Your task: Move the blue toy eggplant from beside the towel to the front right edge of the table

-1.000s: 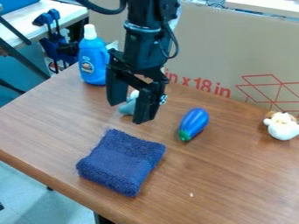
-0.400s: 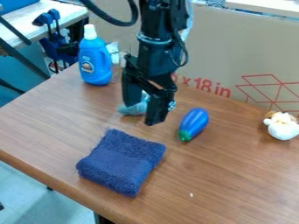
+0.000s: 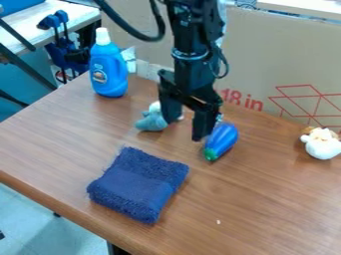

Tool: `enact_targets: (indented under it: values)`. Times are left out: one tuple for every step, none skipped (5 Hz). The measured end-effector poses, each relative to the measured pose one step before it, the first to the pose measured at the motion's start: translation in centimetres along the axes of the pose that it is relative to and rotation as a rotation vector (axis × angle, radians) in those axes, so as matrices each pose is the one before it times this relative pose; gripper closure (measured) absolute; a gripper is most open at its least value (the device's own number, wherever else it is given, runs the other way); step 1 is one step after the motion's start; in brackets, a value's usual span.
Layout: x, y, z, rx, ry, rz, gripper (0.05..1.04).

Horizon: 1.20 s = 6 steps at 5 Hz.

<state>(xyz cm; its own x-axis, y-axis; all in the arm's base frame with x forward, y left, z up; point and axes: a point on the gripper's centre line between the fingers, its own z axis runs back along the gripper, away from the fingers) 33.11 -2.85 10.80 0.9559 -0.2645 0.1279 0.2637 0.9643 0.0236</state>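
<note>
The black gripper [image 3: 185, 125] hangs open over the back middle of the table, its two fingers spread apart with nothing held between them. Its right finger overlaps the upper left edge of a blue toy eggplant [image 3: 222, 139] with a green tip; whether they touch, I cannot tell. A light blue and white plush toy [image 3: 152, 121] lies behind and left of the left finger, partly covered by it. In front, a folded dark blue cloth [image 3: 138, 184] rests flat on the table.
On the wooden table [image 3: 259, 199], a blue bottle [image 3: 108, 67] with a white cap stands at the back left. A white and brown plush toy [image 3: 322, 144] sits at the right edge. Behind the table rises a cardboard panel [image 3: 286, 60].
The arm and its open gripper have moved right, from in front of the light blue plush toy to beside the eggplant. More of that plush toy shows. The objects have stayed put.
</note>
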Motion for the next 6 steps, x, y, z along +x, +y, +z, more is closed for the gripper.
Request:
enact_targets:
  values:
    - [0.764,-0.451,-0.037,-0.0460,-0.0411,0.0496,0.082]
    - [0.851,-0.329,-0.792,-0.0683,-0.0052,0.0348,0.082]
    - [1.115,0.006,-0.678,0.0053,0.0069,0.0182,0.082]
    - [0.802,0.291,-1.231,0.0452,0.0390,0.0117,0.082]
    - [0.628,-0.292,-1.533,0.0191,0.0415,-0.0103,0.082]
    - [0.113,-0.494,-0.528,-0.0011,0.0051,0.0144,0.082]
